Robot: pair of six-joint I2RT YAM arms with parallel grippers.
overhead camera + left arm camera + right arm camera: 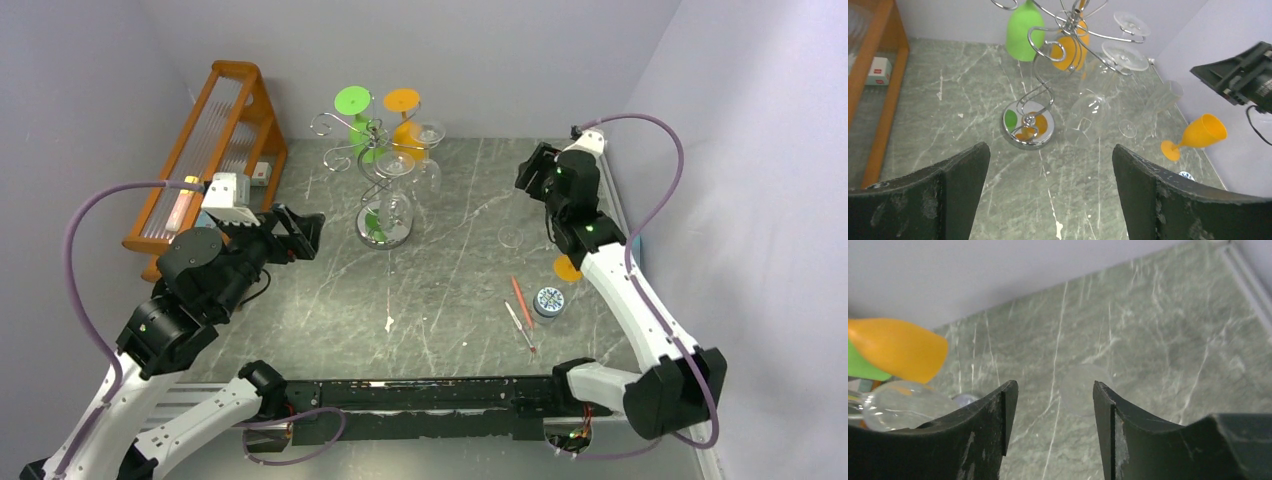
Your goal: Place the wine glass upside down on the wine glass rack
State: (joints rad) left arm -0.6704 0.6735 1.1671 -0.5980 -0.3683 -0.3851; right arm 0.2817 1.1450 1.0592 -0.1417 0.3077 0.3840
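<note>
The right gripper [1055,390] stands partly open with nothing between its fingers [990,412]; through the gap only the stone table [1158,340] shows, with a faint round clear shape on it. Seen from above, this gripper [532,172] hangs well to the right of the rack [378,185], level with its hooks. The left gripper [1050,150] is spread wide and empty, aimed at the rack [1035,90] from the front left and well apart from it. A clear wine glass [1160,100] is on the table to the right of the rack, between it and the right gripper, touching neither; it looks tilted, though I cannot tell whether it stands or lies. The rack holds a green glass [1025,30], an orange glass [1070,47] and two clear glasses [1093,107], all hung bowl down. Another orange glass [1198,134] stands upright farther right of the rack, under the right arm. A wooden rack [215,140] stands to the left.
</note>
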